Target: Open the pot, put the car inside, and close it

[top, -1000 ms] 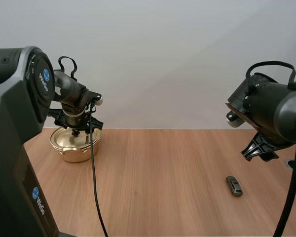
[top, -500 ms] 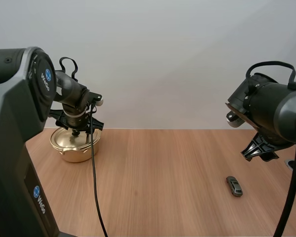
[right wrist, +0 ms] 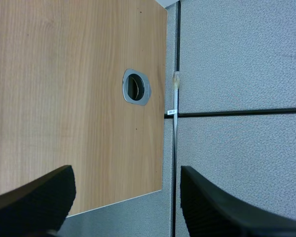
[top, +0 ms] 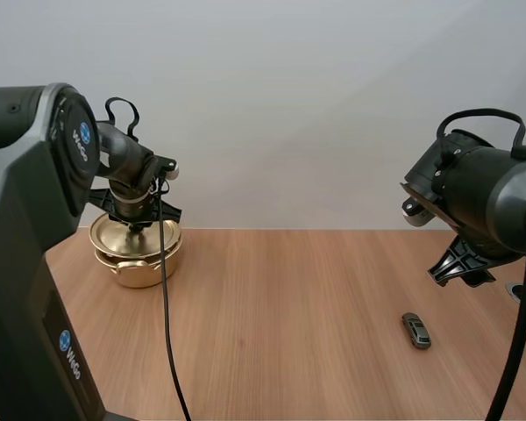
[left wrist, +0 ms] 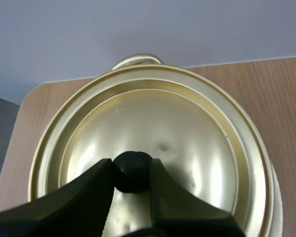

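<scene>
High view: the lid (top: 114, 235) has been lifted just off the pot (top: 140, 270) by the left gripper (top: 140, 228), so opening is judged under way. The car (top: 415, 330) lies well apart, untouched.

Left wrist view: the lid's knob (left wrist: 132, 170) is pinched.

Right wrist view: the right gripper (right wrist: 126, 192) is spread, empty.

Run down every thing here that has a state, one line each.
lid: held by its knob, apparently lifted just off the pot.
pot: on the table, its opening under the lid.
car: on the table, untouched, far from the pot.
left gripper: shut on the lid's knob.
right gripper: open, empty, over the table's edge.
</scene>
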### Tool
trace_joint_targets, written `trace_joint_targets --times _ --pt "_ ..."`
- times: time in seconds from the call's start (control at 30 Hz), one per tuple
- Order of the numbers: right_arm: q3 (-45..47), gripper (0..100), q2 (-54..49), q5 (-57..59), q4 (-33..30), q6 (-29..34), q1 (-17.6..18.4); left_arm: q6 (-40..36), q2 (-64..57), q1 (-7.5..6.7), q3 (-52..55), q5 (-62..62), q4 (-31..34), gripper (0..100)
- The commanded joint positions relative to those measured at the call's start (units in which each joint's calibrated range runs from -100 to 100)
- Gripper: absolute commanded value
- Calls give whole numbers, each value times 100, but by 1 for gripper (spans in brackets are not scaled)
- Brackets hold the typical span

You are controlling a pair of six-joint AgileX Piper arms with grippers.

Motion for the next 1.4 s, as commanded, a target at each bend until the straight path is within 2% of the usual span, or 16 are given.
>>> trace_joint_targets --times 0.0,0.13,0.2,0.3,0.4,0.47,0.6,0.7,0.8,1.07,1.37 --pt "1 100 10 6 -15 6 0 0 -112 3 -262 267 8 0" --pt "1 100 10 6 -90 6 0 0 -511 3 -760 611 8 0" --pt "1 100 10 -217 220 -104 0 0 -783 3 -957 677 8 0" --pt "1 100 10 -855 1207 -230 0 0 -1205 3 -1055 677 8 0" --pt "1 100 10 -1622 2693 -218 0 21 -1613 3 -1055 694 8 0" --pt "1 100 10 -1970 3364 -245 -9 128 -1808 3 -1055 824 8 0" --pt "1 100 10 -2332 3371 -335 -135 292 -2108 3 -1055 1162 8 0" --pt "1 100 10 -2586 3599 -287 -284 311 -2286 3 -1055 1666 -158 0" --pt "138 100 10 -2964 3840 -287 -402 447 -2443 3 -1055 2184 -518 0" --pt "1069 100 10 -4234 3836 -287 -705 1032 -2850 3 -1055 2919 -1401 0" --pt "1229 100 128 -4330 3708 -242 -758 1131 -3281 3 -1055 3249 -1677 0"
